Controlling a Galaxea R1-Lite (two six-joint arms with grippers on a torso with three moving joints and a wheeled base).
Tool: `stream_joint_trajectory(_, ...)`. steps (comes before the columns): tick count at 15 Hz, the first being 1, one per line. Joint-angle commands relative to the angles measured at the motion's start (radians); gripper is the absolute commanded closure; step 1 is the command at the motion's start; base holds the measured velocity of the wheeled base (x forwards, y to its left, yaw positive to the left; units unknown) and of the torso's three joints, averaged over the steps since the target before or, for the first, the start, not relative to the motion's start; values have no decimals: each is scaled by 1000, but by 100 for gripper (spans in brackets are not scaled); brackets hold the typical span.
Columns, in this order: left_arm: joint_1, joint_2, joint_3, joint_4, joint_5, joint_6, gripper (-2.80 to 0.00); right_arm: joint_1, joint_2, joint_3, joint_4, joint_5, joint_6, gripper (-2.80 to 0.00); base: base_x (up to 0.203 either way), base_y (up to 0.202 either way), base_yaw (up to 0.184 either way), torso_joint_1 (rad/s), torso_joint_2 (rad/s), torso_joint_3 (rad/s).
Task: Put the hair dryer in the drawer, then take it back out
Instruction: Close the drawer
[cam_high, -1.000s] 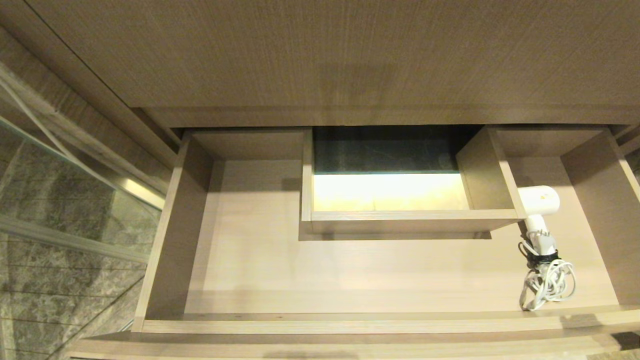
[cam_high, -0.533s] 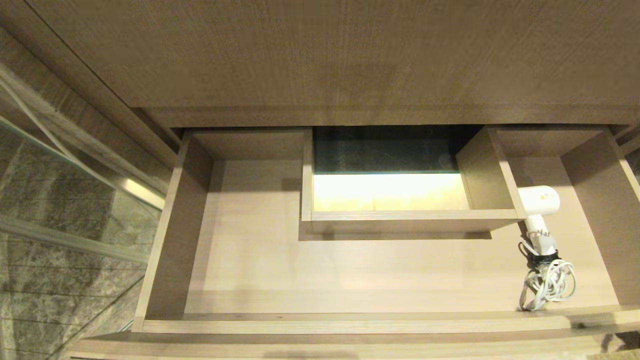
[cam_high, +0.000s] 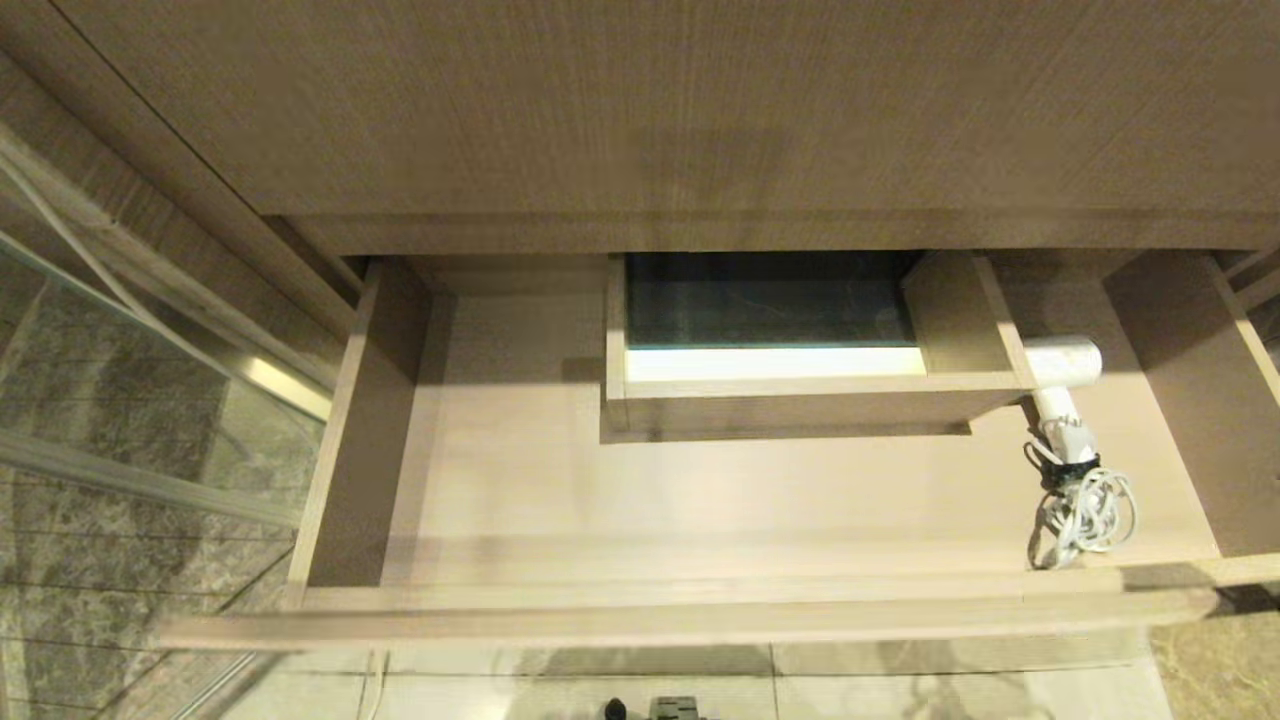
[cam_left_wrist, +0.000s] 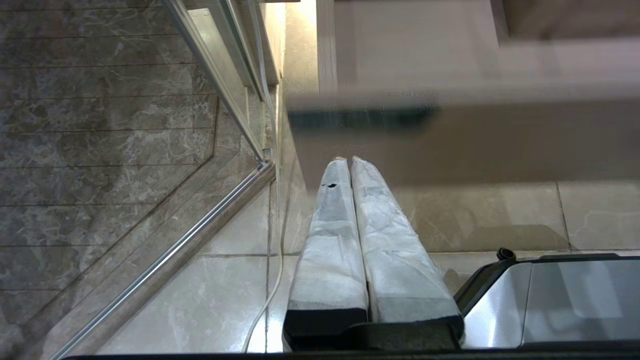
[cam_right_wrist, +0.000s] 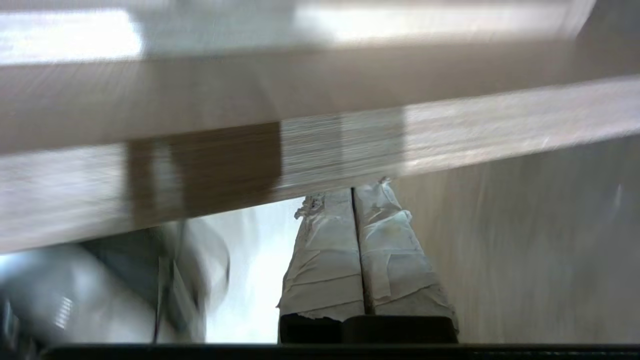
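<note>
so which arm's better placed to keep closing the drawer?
Right, likely. The right claw, shut, sits against the drawer front, on the hair dryer side. The left claw, shut, hangs by the drawer's left corner.

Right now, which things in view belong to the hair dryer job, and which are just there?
Job:
hair dryer, inside the drawer's right end
drawer, pulled out
right gripper, shut at the drawer front

Just there:
glass panel
floor tiles
left gripper, shut, idle
</note>
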Motion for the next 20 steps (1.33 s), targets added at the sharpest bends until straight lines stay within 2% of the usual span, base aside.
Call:
stream_joint_trajectory(1, 0, 0, 0, 0, 0, 0, 0, 26, 12, -7, -133, -1, 2, 0, 0, 0, 0, 0, 0, 0)
stream_joint_trajectory(4, 0, 0, 0, 0, 0, 0, 0, 96, 41, -30, -358, -3, 37, 0, 0, 0, 0, 0, 0, 0)
stream_joint_trajectory(6, 0, 0, 0, 0, 0, 0, 0, 101, 48, -65, -399, -5, 42, 0, 0, 0, 0, 0, 0, 0)
stream_joint_trajectory(12, 0, 0, 0, 0, 0, 0, 0, 101, -57, -39, -299, 4, 23, 0, 0, 0, 0, 0, 0, 0)
stream_joint_trajectory(17, 0, 0, 0, 0, 0, 0, 0, 101, -130, 25, -287, 21, -18, 0, 0, 0, 0, 0, 0, 0)
stream_joint_trajectory(20, 0, 0, 0, 0, 0, 0, 0, 101, -201, 43, -204, 32, -29, 0, 0, 0, 0, 0, 0, 0)
